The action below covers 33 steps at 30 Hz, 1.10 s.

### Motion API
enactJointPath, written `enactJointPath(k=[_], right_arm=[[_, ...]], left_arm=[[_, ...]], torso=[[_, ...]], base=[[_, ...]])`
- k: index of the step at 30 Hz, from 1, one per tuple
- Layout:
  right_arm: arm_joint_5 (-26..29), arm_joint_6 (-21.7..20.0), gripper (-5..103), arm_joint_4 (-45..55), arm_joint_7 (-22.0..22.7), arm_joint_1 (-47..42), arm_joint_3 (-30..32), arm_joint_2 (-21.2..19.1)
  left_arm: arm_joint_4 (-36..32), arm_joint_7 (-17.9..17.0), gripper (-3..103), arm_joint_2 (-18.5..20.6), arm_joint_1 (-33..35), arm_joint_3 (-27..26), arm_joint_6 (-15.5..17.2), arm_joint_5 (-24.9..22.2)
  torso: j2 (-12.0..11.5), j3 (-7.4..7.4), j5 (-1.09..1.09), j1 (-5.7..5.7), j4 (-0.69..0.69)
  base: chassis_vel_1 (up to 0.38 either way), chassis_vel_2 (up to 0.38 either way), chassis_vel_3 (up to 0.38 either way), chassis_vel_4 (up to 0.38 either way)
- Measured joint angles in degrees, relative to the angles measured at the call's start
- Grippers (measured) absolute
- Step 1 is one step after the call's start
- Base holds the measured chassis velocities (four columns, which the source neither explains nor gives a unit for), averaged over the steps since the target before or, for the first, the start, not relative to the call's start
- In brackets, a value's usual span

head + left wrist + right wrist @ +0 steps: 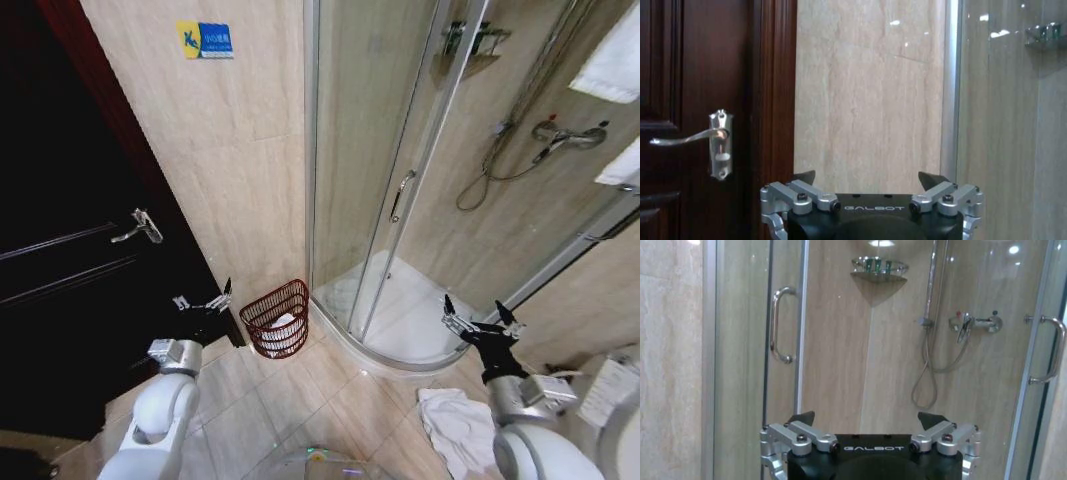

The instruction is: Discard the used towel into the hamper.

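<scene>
Reddish-brown hamper against wall by shower corner; white towel on floor tiles. Left gripper and right gripper, marked GALBOT, spread, empty.

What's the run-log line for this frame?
left gripper: open, empty, raised by door | right gripper: open, empty, raised | towel: on floor, right | hamper: by shower, holds white cloth

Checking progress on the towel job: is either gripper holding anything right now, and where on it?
Nothing is held. The left gripper and right gripper are both open and empty; the towel lies on the floor.
</scene>
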Motion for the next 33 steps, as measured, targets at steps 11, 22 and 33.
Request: enactJointPath(k=[11,22,33], right_arm=[[1.18,-0.53,100,-0.21,0.01,1.26,1.37,-1.27],[3.48,-0.09,100,-0.48,-0.09,0.38,3.92,-1.86],[4.19,0.12,100,-0.57,-0.28,0.31,4.67,-1.76]], left_arm=[[-1.96,-0.07,100,0.57,2.77,-1.86,-0.35,-0.71],[-2.96,0.0,100,-0.17,2.14,-0.72,0.11,0.27],[-3.29,0.03,100,0.01,2.28,-0.74,0.1,0.23]], torso=[[0.0,0.0,0.0,0.0,0.01],[0.0,0.0,0.0,0.0,0.01],[0.0,0.0,0.0,0.0,0.0]], base=[[0.0,0.0,0.0,0.0],[0.0,0.0,0.0,0.0],[-0.034,-0.038,0.034,0.036]])
